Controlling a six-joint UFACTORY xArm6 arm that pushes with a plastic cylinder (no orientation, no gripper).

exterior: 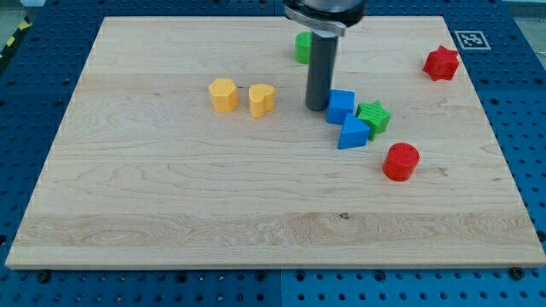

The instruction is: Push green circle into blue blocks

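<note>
Wooden table (pixel 171 196) on blue pegboard (pixel 529 128).
No hand; my tip (pixel 317 107) touches our blue cube (pixel 340 106), green circle (pixel 302 47) near the far edge.

You'll find the green circle (pixel 302 47) lying flat toward the view's top from the blue cube (pixel 340 106), well apart, partly hidden behind the rod. The blue triangle (pixel 351 134) touches that cube on the side toward the view's bottom, lying flat
</note>
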